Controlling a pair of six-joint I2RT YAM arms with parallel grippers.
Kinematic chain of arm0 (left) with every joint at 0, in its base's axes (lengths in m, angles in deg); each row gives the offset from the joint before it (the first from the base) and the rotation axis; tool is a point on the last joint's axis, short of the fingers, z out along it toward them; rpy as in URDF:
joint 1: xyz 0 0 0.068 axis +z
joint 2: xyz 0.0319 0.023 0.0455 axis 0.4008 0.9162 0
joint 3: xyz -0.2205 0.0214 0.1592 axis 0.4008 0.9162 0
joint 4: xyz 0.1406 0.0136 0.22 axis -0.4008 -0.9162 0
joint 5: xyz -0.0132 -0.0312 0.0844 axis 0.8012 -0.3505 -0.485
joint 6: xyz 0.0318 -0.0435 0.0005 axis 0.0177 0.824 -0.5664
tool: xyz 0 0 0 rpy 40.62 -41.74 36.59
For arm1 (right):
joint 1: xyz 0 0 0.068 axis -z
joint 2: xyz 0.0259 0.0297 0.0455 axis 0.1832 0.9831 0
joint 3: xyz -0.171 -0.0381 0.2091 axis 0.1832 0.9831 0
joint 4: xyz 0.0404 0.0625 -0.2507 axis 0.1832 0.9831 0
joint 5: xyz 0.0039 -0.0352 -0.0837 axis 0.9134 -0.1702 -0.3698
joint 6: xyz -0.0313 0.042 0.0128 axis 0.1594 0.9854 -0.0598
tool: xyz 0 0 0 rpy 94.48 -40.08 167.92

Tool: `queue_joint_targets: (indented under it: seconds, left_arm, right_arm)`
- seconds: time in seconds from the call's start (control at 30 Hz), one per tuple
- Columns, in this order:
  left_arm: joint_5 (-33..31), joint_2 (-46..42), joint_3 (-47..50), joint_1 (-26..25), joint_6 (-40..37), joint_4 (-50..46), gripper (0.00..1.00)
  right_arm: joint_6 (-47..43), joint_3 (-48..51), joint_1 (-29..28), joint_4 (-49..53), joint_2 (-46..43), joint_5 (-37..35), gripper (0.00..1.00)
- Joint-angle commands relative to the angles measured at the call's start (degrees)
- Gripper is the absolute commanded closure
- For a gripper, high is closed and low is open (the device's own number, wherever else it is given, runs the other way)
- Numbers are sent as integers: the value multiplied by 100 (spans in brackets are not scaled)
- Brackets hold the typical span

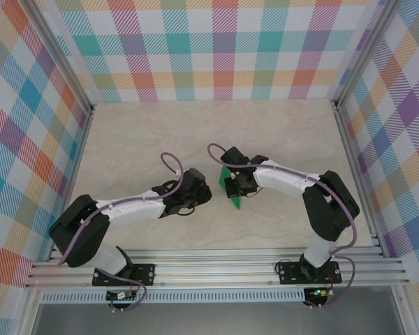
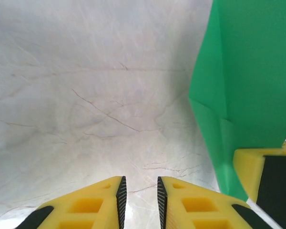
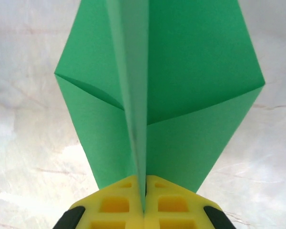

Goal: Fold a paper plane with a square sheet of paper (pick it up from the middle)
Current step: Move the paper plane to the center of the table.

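The right gripper [image 3: 144, 191], with its yellow fingers, is closed tight on a thin bright-green sheet of paper [image 3: 195, 86]. It pinches the raised centre crease, so the two folded flaps spread out to either side like wings. Holding the spine this way probably keeps the fold pressed and the pointed shape lined up for the next crease. The paper reads as partly folded rather than a finished dart, with broad flaps that have slanted creases across them.

The left gripper [image 2: 139, 186] hangs just beside the paper, low over the bare table. Its jaws are a narrow gap apart with nothing between them. It looks free to take a flap or to press one down.

From above, the paper [image 1: 235, 202] sits near the middle of the pale, marble-patterned table [image 1: 279, 132], somewhat nearer the near edge and between the two grippers. I cannot tell whether its lower edge touches the table.

Walls in a pastel plaid pattern [image 1: 216, 42] close in the far and side edges. Aluminium rails [image 1: 216, 262] run along the near edge and carry the arm bases.
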Motion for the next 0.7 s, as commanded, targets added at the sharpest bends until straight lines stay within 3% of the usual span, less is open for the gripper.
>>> queue_joint_targets:
  seconds: [0.0, 0.67]
  left_arm:
    - [-574, -440, 196, -49, 58, -371, 72]
    - [-842, -1085, 491, -49, 54, -739, 67]
  right_arm:
    - [373, -436, -13, 524, 447, -321, 96]
    - [597, -1038, -21, 593, 1456, -60, 86]
